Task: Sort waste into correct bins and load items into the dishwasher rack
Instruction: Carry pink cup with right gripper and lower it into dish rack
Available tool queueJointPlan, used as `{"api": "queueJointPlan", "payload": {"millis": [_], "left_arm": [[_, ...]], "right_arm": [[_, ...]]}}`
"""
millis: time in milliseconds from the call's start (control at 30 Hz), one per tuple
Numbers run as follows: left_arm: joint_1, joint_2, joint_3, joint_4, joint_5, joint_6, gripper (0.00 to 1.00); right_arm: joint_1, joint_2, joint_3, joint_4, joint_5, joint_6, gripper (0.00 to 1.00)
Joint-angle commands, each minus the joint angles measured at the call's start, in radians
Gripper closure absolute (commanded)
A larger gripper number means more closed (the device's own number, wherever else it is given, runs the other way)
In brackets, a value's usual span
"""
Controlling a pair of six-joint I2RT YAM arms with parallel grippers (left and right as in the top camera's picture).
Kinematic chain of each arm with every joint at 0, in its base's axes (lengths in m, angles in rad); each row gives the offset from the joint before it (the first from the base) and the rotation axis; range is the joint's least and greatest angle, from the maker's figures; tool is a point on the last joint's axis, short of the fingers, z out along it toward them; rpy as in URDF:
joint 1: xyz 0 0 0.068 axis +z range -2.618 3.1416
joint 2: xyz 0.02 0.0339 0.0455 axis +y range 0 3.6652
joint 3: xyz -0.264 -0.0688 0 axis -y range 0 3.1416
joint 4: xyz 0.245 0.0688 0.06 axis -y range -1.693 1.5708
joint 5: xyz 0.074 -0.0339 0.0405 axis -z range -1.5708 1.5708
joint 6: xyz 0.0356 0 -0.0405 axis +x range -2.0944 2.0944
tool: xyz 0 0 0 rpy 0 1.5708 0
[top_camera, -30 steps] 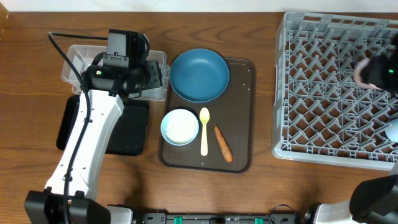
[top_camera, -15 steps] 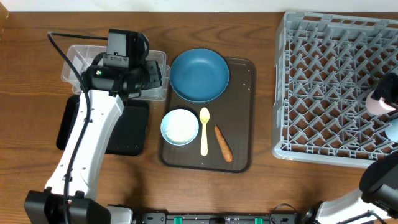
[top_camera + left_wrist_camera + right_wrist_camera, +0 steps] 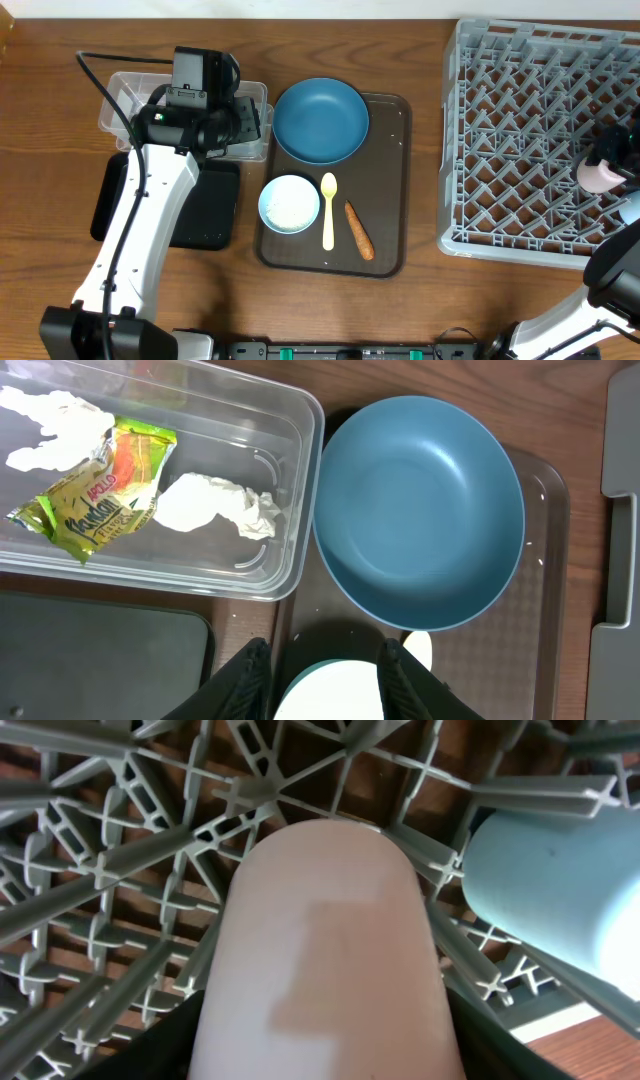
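**Covered and cropped at the frame edges**
Overhead, the left arm (image 3: pixel 150 200) covers parts of the clear tub (image 3: pixel 115 92) and black tray (image 3: pixel 105 205). In the right wrist view the pink cup (image 3: pixel 325 960) hides most of the fingers (image 3: pixel 160 1058) and runs off the bottom edge. The light blue cup (image 3: pixel 560 880) runs off the right edge.

The left arm (image 3: pixel 150 215) is a long white shell with black joints, a boxy black wrist housing (image 3: pixel 200 75), a small green light (image 3: pixel 155 115) and a thin black cable (image 3: pixel 90 80) looping off it. The left gripper (image 3: pixel 325 682) has matte black fingers (image 3: pixel 250 682). The right arm (image 3: pixel 612 285) shows black casing.
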Motion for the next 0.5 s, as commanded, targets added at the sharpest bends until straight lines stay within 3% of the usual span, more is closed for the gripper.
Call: {"api": "queueJointPlan", "payload": {"millis": [0,133,467], "left_arm": [[0.002,0.003,0.009,-0.004,-0.009,0.013,0.62],[0.002,0.003,0.009,-0.004,-0.009,0.013,0.58],[0.002,0.003,0.009,-0.029,-0.008,0.013,0.55]], "right_arm": [[-0.002,0.001,0.01,0.001,-0.002,0.009,0.2],[0.0,0.001,0.01,-0.002,-0.04,0.008,0.13],[0.024,-0.029,0.011,0.001,-0.182,-0.026,0.18]]}}
